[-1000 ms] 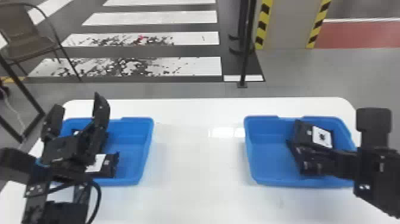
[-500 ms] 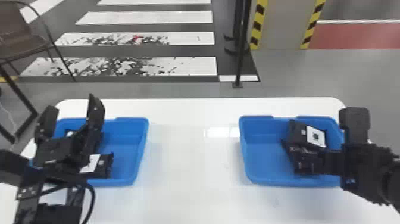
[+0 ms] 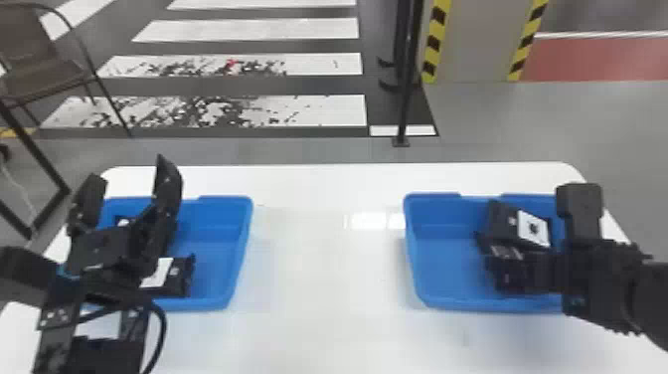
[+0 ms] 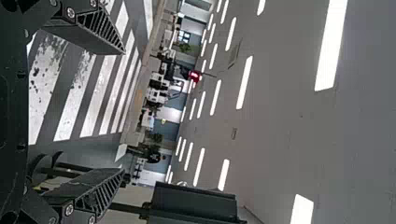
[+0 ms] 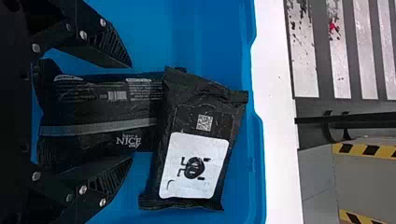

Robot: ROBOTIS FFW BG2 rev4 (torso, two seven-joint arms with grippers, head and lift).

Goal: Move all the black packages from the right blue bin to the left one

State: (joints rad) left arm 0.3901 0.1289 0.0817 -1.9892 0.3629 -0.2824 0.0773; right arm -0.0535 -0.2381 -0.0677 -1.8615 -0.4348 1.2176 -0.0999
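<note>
In the head view my right gripper [image 3: 579,263] is low over the right blue bin [image 3: 415,278]. My right gripper [image 5: 130,112] is open in its wrist view, its fingers on either side of a black package [image 5: 93,109]. A second black package [image 5: 187,154], white label up, lies against and partly over the first one's end; the head view shows this labelled package [image 3: 504,221] towards the bin's back. My left gripper [image 3: 128,169] is raised above the left blue bin [image 3: 243,238], open and empty. In its wrist view the left gripper [image 4: 123,111] has widely parted fingers. A black package [image 3: 179,278] lies in the left bin.
Both bins stand on a white table [image 3: 323,278], with a wide stretch of tabletop between them. Another dark item with a white patch [image 3: 122,220] lies at the left bin's back, partly behind the left gripper. A chair [image 3: 44,79] and a black post [image 3: 405,99] stand beyond.
My right arm has moved leftward, further in over the right bin. The left gripper holds about the same place over the left bin, and the head view has shifted slightly.
</note>
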